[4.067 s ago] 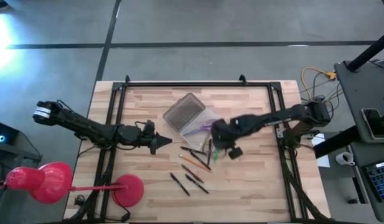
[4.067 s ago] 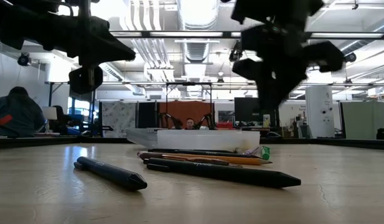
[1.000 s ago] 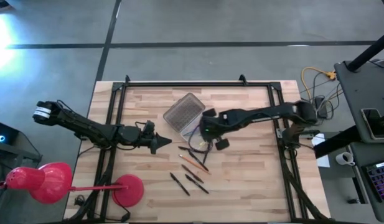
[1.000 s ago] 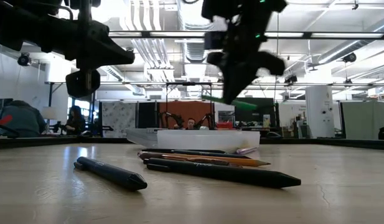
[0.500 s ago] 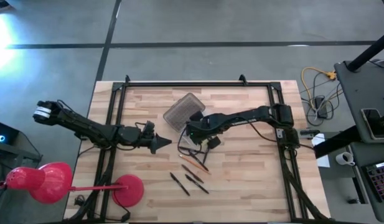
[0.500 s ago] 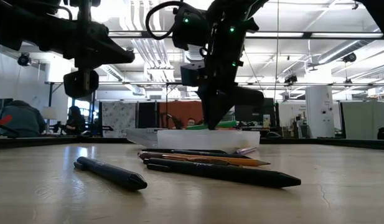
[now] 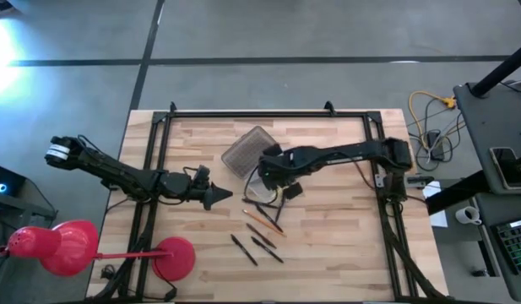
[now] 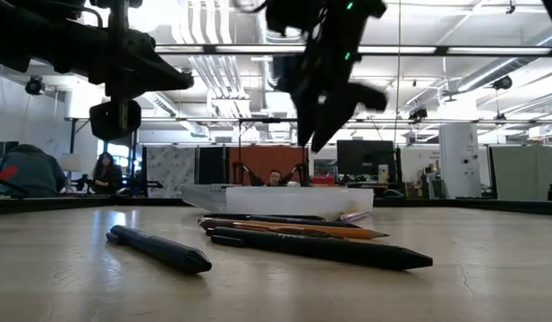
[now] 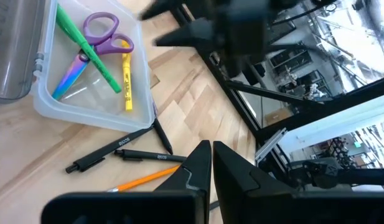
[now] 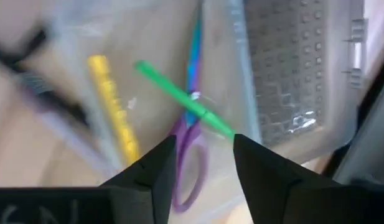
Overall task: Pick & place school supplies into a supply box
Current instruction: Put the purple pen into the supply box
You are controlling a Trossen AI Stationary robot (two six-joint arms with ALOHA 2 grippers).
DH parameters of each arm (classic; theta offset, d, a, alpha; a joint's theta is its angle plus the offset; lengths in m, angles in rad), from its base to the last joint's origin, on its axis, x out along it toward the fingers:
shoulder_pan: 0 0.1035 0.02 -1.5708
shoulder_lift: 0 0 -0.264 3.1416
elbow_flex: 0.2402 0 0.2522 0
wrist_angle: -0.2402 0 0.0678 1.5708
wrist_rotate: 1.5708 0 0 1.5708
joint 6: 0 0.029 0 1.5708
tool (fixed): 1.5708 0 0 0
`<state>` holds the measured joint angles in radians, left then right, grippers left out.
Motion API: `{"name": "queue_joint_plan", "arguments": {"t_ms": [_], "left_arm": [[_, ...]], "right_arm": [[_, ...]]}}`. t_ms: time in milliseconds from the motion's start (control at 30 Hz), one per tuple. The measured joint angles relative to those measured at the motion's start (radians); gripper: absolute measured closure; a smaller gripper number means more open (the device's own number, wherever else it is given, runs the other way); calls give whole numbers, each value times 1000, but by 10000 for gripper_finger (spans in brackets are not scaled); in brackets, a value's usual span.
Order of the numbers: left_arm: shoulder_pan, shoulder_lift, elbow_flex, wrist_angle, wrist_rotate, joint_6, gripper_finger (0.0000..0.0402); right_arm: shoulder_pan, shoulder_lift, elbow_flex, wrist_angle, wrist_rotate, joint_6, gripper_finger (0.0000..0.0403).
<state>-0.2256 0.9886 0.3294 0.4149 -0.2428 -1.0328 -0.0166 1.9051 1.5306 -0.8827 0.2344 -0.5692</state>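
Observation:
The supply box is a clear tray (image 9: pixel 92 118) with its grey dimpled lid (image 7: pixel 246 150) swung open beside it. Inside lie a green marker (image 9: pixel 89 50) (image 10: pixel 179 96), a yellow marker (image 9: pixel 126 84) and purple scissors (image 9: pixel 104 34). My right gripper (image 10: pixel 204 140) hovers open just above the tray (image 7: pixel 258 187), touching nothing. My left gripper (image 7: pixel 226 193) waits shut, left of the box. Black pens (image 7: pixel 243 249) (image 8: pixel 159 249) and an orange pencil (image 8: pixel 302 229) lie flat on the table, nearer than the box.
A black rail frame (image 7: pixel 150 169) borders the wooden table. A red lamp (image 7: pixel 66 249) stands on its near left corner. Bare wood lies right of the pens. People sit in the room (image 8: pixel 25 170) beyond the table.
My right gripper carried the green marker toward the table's left, came down into the box tray, then rose a little. The green marker has left the gripper and lies in the tray across the scissors. My left arm kept still.

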Motion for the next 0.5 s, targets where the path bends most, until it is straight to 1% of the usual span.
{"name": "queue_joint_plan", "arguments": {"t_ms": [100, 300, 500], "left_arm": [[0, 0, -1, -1, 0, 1, 401], [0, 2, -18, 0, 0, 1, 401], [0, 2, -30, 0, 0, 1, 401]], "right_arm": [[1, -47, -30, -19, -104, 17, 246], [12, -89, -133, -78, -149, 67, 252], [74, -97, -248, -47, -169, 83, 261]]}}
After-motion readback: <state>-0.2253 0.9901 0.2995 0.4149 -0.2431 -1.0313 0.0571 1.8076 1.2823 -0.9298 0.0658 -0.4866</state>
